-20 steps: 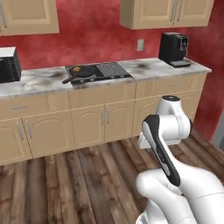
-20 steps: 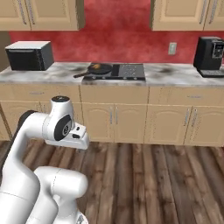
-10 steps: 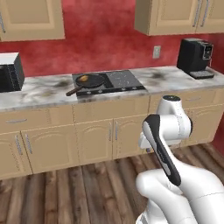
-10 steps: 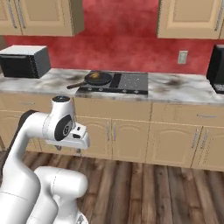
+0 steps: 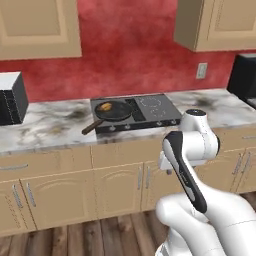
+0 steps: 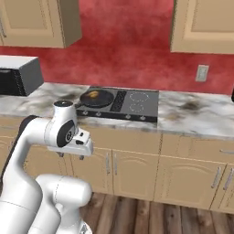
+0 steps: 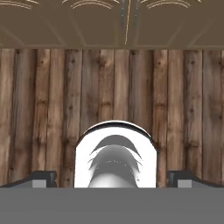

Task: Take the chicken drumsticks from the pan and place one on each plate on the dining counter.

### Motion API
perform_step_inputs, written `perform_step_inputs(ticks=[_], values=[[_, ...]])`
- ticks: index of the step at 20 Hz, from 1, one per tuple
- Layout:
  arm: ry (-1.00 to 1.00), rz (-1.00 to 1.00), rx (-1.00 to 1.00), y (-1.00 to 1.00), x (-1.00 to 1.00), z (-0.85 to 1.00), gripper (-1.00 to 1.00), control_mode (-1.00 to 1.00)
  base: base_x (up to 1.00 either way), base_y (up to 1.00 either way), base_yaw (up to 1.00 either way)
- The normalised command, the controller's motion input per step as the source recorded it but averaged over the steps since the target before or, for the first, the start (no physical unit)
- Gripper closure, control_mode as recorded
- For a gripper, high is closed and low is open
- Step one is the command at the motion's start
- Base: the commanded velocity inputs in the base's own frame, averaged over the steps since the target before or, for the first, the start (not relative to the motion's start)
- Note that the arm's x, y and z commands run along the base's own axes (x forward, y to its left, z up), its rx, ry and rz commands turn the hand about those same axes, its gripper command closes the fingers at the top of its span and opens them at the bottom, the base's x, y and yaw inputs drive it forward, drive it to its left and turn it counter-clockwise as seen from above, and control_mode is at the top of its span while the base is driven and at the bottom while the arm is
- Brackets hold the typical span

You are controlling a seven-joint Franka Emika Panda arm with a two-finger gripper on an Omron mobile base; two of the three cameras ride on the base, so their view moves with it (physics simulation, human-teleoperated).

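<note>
Pan (image 5: 114,111) on the stovetop (image 5: 136,113) ahead of you, golden drumstick (image 5: 105,106) inside; gripper (image 7: 112,177) well apart from it, jaws spread wide, empty, aimed down at wood floor (image 7: 52,100).

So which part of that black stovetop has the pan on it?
The left part: the pan with food sits there, its wooden handle angled toward the counter's front. The right burner rings are bare.

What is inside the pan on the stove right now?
In the pan lies a golden-yellow piece, apparently a drumstick. A second one cannot be made out; the view is too small to tell.
</note>
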Motion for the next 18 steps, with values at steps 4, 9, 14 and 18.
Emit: perform_step_inputs(ticks=[4, 9, 14, 18], values=[[0.0, 0.0, 0.0, 0.0, 0.0, 0.0, -1.0, 1.0, 0.92, -0.01, 0.19], [0.0, 0.0, 0.0, 0.0, 0.0, 0.0, -1.0, 1.0, 0.87, -0.04, 0.15], [0.0, 0.0, 0.0, 0.0, 0.0, 0.0, -1.0, 1.0, 0.65, 0.0, 0.02], [0.0, 0.0, 0.0, 0.0, 0.0, 0.0, -1.0, 1.0, 0.41, 0.0, 0.0]])
